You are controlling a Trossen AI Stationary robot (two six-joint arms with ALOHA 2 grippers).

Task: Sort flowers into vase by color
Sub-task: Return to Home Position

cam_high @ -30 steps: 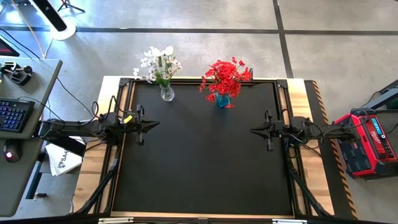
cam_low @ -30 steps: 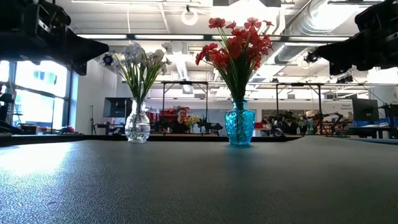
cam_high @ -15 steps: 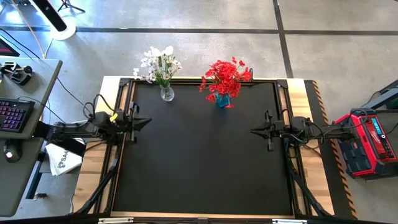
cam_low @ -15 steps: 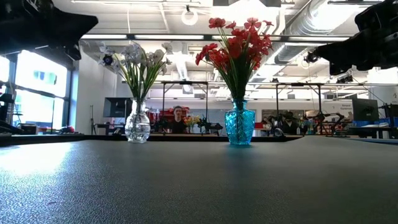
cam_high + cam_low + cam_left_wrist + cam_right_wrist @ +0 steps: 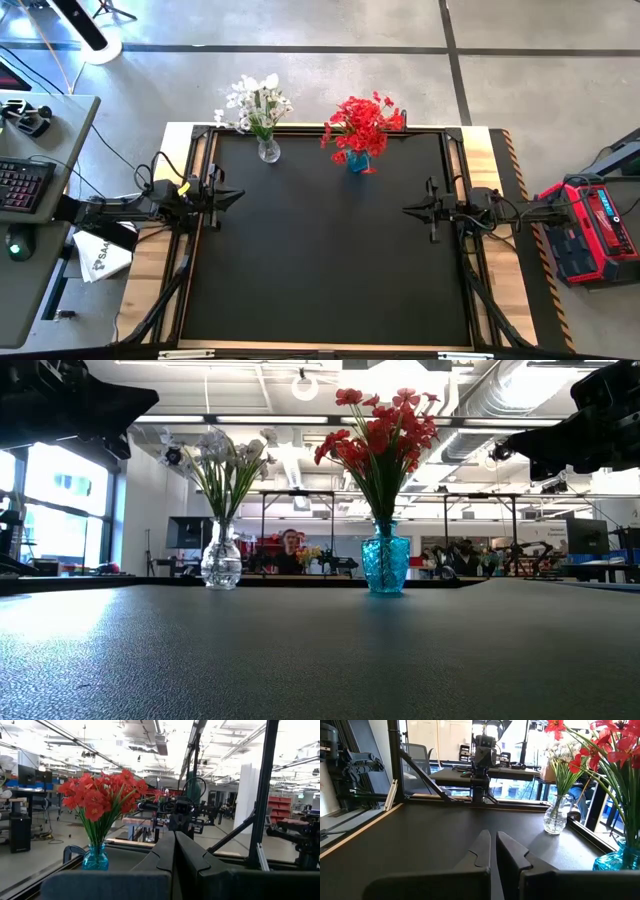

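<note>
Left gripper (image 5: 241,195), right gripper (image 5: 405,209) seemingly closed, red flowers (image 5: 362,124) masking vase (image 5: 357,163)

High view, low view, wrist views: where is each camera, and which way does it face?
High view: overhead, looking straight down on the black table top; both arms show, left claw and right claw pointing inward.
Low view: at table-top height, looking level across; arms are dark shapes in the upper corners.
Left wrist view: on the left arm, facing the right arm past its own fingers.
Right wrist view: the reverse.
Shared: all four show the blue glass vase of red flowers.
</note>
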